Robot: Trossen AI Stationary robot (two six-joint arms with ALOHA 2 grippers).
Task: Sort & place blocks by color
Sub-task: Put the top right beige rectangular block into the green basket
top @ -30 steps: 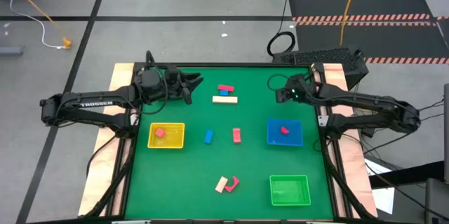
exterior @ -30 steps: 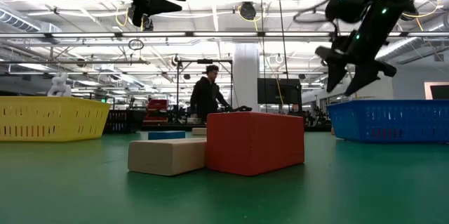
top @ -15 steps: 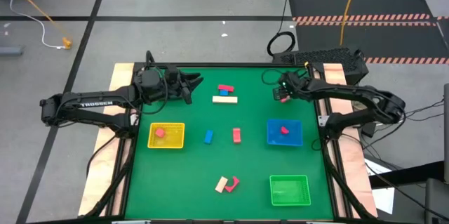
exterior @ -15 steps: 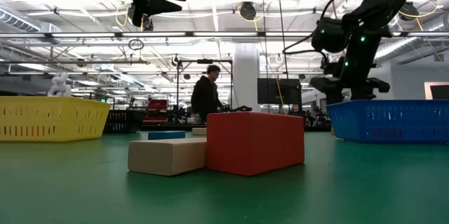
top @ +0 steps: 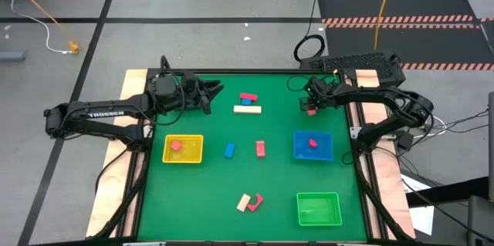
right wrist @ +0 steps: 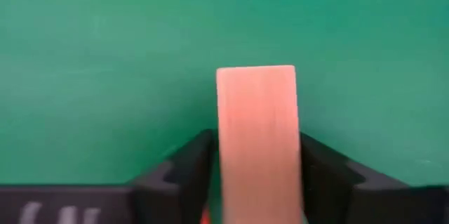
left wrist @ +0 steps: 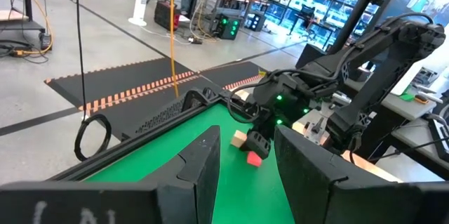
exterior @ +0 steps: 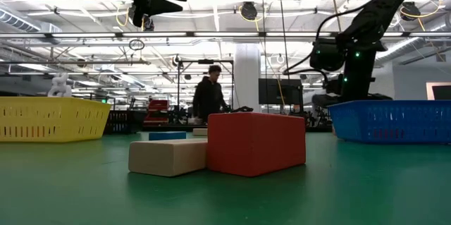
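Observation:
My right gripper point(top: 310, 108) is down at the table's far right, pointing down. In the right wrist view point(right wrist: 256, 138) it is open, with a finger close to each long side of a pale tan block point(right wrist: 256, 136) that lies flat on the mat. A red block point(left wrist: 254, 158) sits right beside that tan block point(left wrist: 240, 138). My left gripper point(top: 213, 92) hangs open above the far left, holding nothing point(left wrist: 245, 175). Other blocks lie loose on the mat: a red one point(top: 248, 97), a tan bar point(top: 247, 109), a blue one point(top: 229, 150) and another red one point(top: 261, 148). My right gripper comes at the tan block from above, one finger point(right wrist: 189, 164) on each long side of it. The gaps are very narrow, and I cannot tell whether the fingers touch it. The block lies on the mat.
A yellow tray point(top: 196, 139) and a blue tray point(top: 324, 136) each hold a red block. A green tray point(top: 319, 197) stands near right. A tan and red pair point(top: 250, 201) lies near the front edge. A person stands in the room beyond point(exterior: 208, 94).
My right gripper has come down from above the blue tray's far side to the table and tipped to point straight down over the tan block. Its arm has folded in toward the table's far right corner.

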